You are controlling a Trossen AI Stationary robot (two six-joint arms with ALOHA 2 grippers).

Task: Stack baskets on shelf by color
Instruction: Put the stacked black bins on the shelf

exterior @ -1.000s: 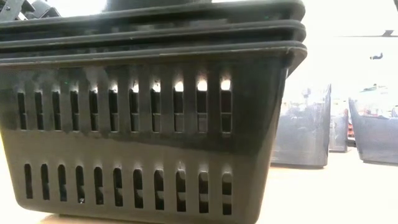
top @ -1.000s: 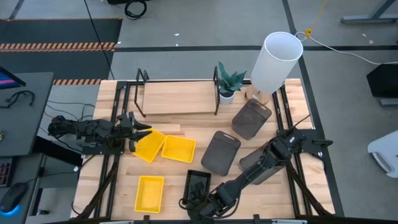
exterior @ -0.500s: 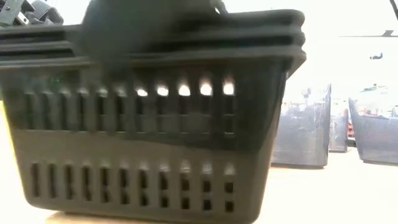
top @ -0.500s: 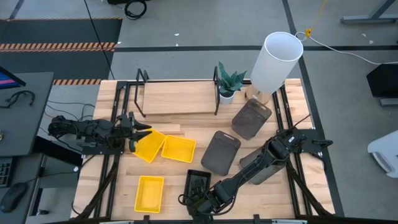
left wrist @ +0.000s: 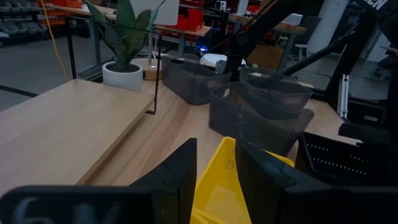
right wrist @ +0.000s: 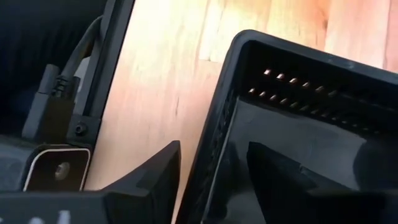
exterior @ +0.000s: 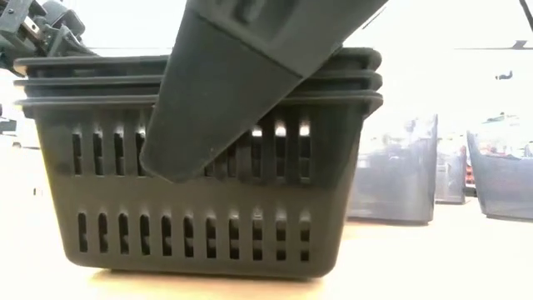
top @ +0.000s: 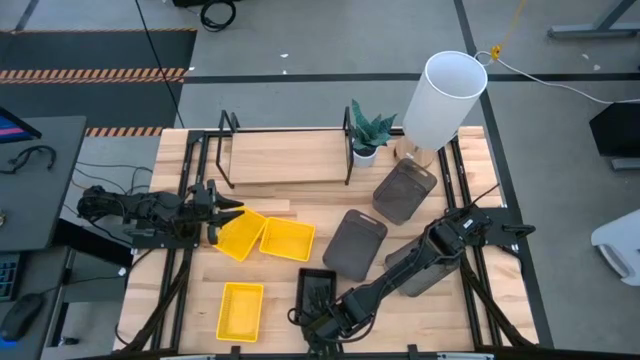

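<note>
Right tool straddles black basket stack wall; left tool hovers above yellow basket

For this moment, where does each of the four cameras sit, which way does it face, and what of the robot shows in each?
High view: overhead, looking straight down; both arms, the shelf, all baskets.
Low view: table height, facing across; the stacked black baskets fill it, one dark finger in front.
Left wrist view: on the left arm, looking past the left gripper, which hovers above the yellow baskets.
Right wrist view: on the right arm; the right gripper straddles the black baskets' wall.
Shared: low and right wrist views both show the black baskets.
</note>
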